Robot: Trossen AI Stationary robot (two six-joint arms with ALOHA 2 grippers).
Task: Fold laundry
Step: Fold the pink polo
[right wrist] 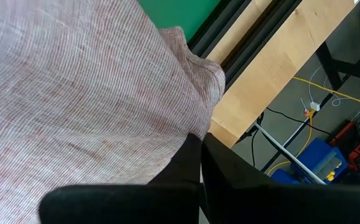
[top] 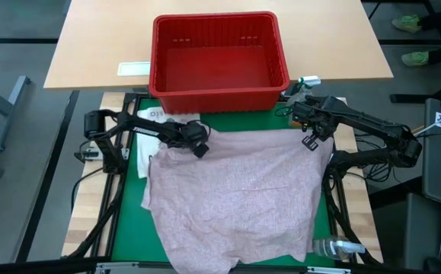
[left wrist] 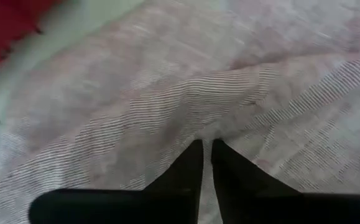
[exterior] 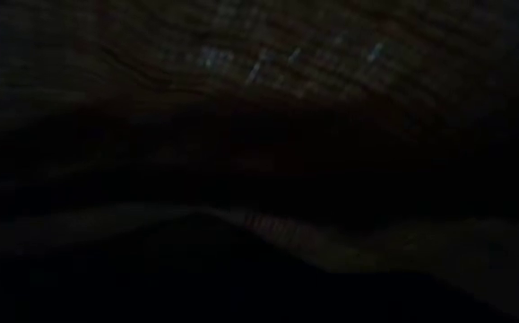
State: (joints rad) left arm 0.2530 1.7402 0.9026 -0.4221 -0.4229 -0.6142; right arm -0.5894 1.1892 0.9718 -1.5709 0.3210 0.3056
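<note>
**Operator:** Now, report where the garment lies and how each gripper stands.

**Robot:** My shirt (top: 235,202) is spread across the green mat (top: 135,179), covering most of it and hanging over the near edge of the bench (top: 83,221). The red basket (top: 218,57) stands beyond the far edge of the mat, with nothing visible inside it. My left gripper (top: 199,148) sits over the far left part of the shirt, in from the corner. Its fingers (left wrist: 183,177) are drawn almost together, with cloth at the tips; whether a fold is actually pinched I cannot tell. My right gripper (top: 310,141) is at the far right corner, jaws clenched on the shirt's edge, near the far right corner of the mat. The low view is dark and gives me nothing.

**Operator:** How do you expect the cloth to handle?

**Robot:** By my judgement: light, thin and limp. It will not hold a shape and will sag between two held points. The weave looks fine and not slippery, so a closed pinch should keep it.

**Operator:** Where should you take hold?

**Robot:** At the two far corners, on the hem or seam, where the layers are thicker. A grip in mid-panel would only raise a tent. Both corners should travel level, or the fold line will skew.
</note>
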